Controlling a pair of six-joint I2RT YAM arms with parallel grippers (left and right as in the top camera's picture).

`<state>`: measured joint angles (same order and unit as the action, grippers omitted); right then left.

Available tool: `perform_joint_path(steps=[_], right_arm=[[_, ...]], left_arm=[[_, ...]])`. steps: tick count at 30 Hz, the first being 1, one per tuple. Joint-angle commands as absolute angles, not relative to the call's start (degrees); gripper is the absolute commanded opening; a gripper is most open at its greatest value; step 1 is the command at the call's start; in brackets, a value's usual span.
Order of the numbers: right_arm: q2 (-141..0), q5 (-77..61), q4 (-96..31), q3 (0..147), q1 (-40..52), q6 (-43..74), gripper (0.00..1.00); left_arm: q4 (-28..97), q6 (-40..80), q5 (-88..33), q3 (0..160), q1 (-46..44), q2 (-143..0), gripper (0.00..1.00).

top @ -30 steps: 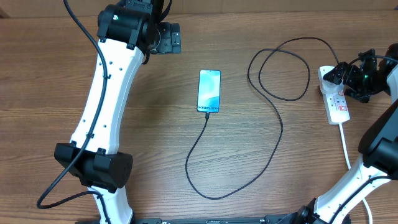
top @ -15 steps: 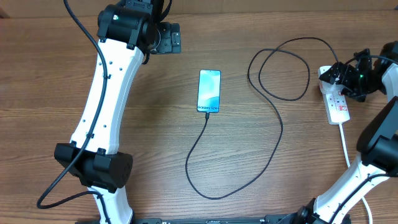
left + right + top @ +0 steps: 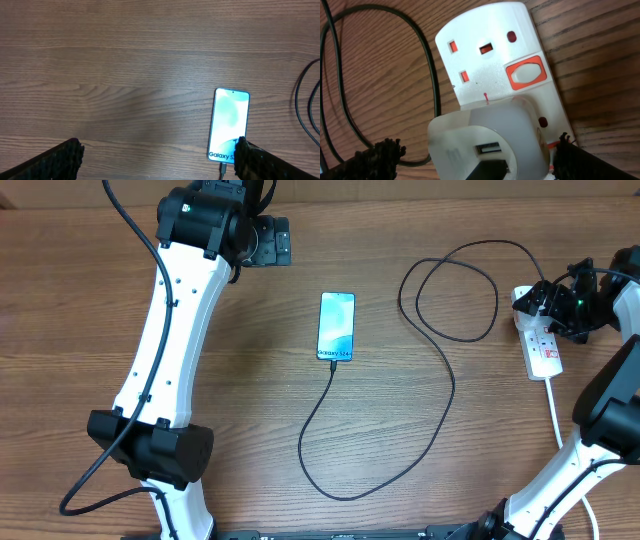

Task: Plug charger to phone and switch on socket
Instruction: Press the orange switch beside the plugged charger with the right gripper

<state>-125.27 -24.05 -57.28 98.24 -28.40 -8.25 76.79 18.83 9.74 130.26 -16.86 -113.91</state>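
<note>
The phone (image 3: 337, 327) lies face up mid-table with its blue-cyan screen lit, and shows in the left wrist view too, phone (image 3: 229, 125). The charger (image 3: 445, 390) runs as a thin black cable from the phone's near short edge, where its tip (image 3: 222, 170) sits in the port, loops across the table and reaches the socket (image 3: 545, 350). My left gripper (image 3: 280, 242) hovers open, far back left of the phone. My right gripper (image 3: 475, 160) is open above the socket's far end, its fingers either side of a white adapter (image 3: 485, 145). A red-rimmed switch (image 3: 526, 73) sits beside it.
The socket's white cord (image 3: 556, 415) runs toward the table's near right corner. Both white arms (image 3: 170, 330) rise from bases at the front edge. Bare wood surrounds the phone on its left side.
My right gripper has barely moved over the socket's far end. The left arm, phone and cable have not moved.
</note>
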Motion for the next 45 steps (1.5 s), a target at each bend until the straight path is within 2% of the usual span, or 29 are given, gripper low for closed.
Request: perform_joint_path(steps=[1,26,45], right_arm=[[-127.96,-29.3,-58.35,97.69,-26.89,-7.99,1.0],[-127.96,-29.61,-59.64,97.71,-27.07,-7.88,1.0],[-123.72,-21.87,-63.9,102.13,-30.35,-2.76,1.0]], left_arm=[[76.88,17.54,10.92,130.32,-16.91,-114.24,1.0],[76.88,17.54,10.92,130.32,-16.91,-114.24,1.0],[76.88,17.54,10.92,130.32,-16.91,-114.24,1.0]])
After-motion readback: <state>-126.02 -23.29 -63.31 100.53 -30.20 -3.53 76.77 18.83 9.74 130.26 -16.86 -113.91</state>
